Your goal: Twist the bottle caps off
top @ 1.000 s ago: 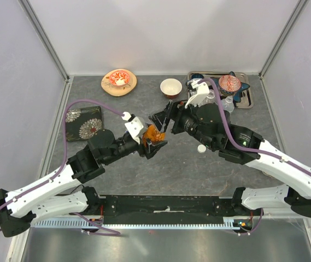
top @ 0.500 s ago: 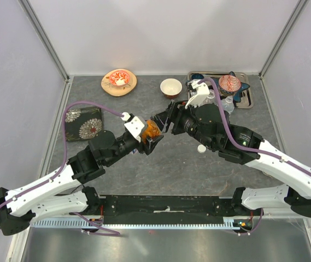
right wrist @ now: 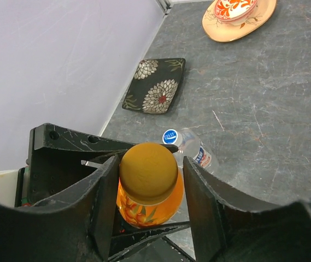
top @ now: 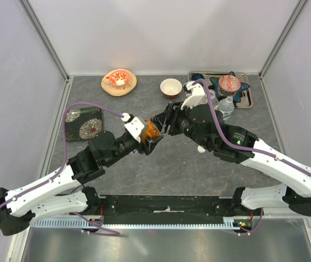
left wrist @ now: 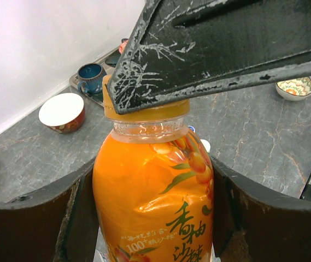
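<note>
2 grippers meeting at mid-table over grey, veined stone-look table (top: 188, 164). Left gripper (top: 148, 137): scuffed black fingers (left wrist: 40, 218) clamping crinkled body of orange bottle (left wrist: 152, 202), printed fruit label, held off the surface. Right gripper (top: 163, 121): scratched fingers (right wrist: 204, 202) closing on smooth rounded orange cap (right wrist: 148, 171). Standing beneath: 1 clear ribbed bottle (right wrist: 191, 146), blue cap and label. Standing by metal tray (top: 247, 98): 2 clear bottles (top: 226, 107). Resting nearby: round red-patterned bowl (top: 171, 87), peach plate (top: 119, 82), square dark floral plate (top: 83, 122).
</note>
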